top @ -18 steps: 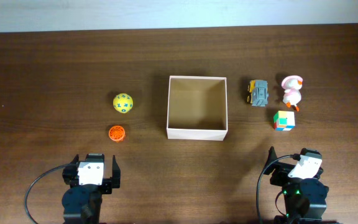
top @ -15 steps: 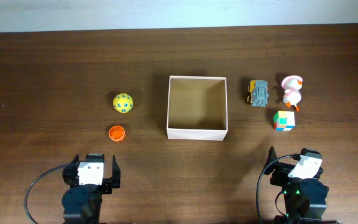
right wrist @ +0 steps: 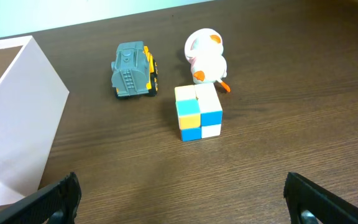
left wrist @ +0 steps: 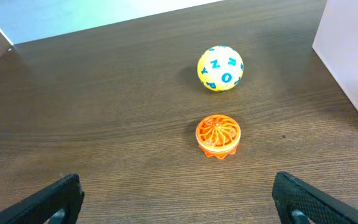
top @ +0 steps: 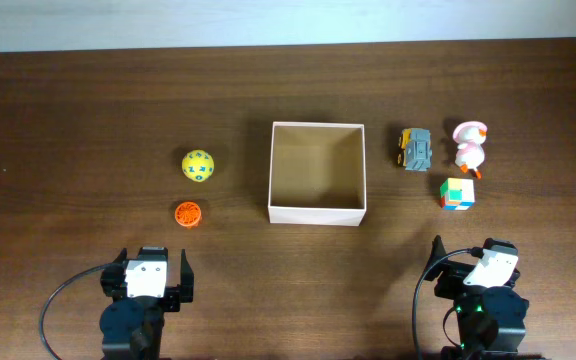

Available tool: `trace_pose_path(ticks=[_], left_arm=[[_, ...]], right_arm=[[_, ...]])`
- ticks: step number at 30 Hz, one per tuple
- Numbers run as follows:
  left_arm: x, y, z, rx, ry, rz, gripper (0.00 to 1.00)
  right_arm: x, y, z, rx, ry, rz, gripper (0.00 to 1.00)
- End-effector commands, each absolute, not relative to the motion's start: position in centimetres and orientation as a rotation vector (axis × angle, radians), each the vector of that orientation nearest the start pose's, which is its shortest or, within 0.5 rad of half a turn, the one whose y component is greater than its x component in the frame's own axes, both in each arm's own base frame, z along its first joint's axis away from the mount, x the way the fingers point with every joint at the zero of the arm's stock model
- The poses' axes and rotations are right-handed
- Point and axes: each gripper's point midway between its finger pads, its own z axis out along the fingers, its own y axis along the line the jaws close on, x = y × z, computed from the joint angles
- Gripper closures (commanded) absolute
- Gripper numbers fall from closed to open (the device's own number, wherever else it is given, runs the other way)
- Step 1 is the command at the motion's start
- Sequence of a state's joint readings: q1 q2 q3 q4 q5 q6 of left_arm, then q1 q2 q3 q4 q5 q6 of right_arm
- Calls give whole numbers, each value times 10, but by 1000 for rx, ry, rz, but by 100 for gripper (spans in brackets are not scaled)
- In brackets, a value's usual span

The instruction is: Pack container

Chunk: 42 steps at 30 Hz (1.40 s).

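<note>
1. Left gripper (left wrist: pixel 179 204): fingers spread wide with nothing between them. It is parked at the near edge, left of centre.
2. Right gripper (right wrist: pixel 182 203): also spread and empty, at the near edge, right of centre.
3. Ahead of the left gripper lies an orange ridged disc (left wrist: pixel 218 135). A yellow ball (left wrist: pixel 220 68) sits beyond it, and the two are apart.
4. Ahead of the right gripper, a colour cube (right wrist: pixel 198 112) is nearest, just beside a white duck figure (right wrist: pixel 207 59). A grey-and-yellow truck (right wrist: pixel 133 70) sits on the container side of these.
5. The container (top: pixel 316 214) stands upright at mid-worktop, between the two toy groups. Its top is open and the tan floor is bare; nothing is packed yet.
6. Handling (judgement): the thin cardboard is probably light and easily shoved by a careless pass, and the walls likely flex under a pinch. If it must be moved, pinch one wall's top rim close to a corner, where it should be stiffest. Otherwise leave it where it is and lower the toys in from above.
</note>
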<state>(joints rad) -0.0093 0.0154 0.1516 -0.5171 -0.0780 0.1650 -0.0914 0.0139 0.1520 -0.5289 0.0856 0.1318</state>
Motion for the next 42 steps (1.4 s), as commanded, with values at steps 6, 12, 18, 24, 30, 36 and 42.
trace_pose_path(ticks=[6, 12, 18, 24, 30, 36, 42], left_arm=[[219, 9, 119, 145, 1943, 177, 1], [219, 9, 119, 145, 1943, 177, 1], [219, 9, 119, 145, 1943, 177, 1], [217, 27, 120, 101, 1946, 303, 1], [215, 39, 121, 55, 1947, 368, 1], [224, 18, 136, 121, 1872, 247, 1], [227, -16, 176, 178, 1749, 20, 1]], right_arm=[[215, -36, 116, 279, 1937, -60, 1], [215, -36, 116, 279, 1937, -60, 1], [215, -36, 116, 279, 1937, -60, 1], [215, -36, 116, 278, 1936, -60, 1], [215, -36, 117, 278, 1931, -59, 1], [221, -9, 123, 229, 1912, 137, 1], [221, 18, 157, 139, 1842, 305, 1]])
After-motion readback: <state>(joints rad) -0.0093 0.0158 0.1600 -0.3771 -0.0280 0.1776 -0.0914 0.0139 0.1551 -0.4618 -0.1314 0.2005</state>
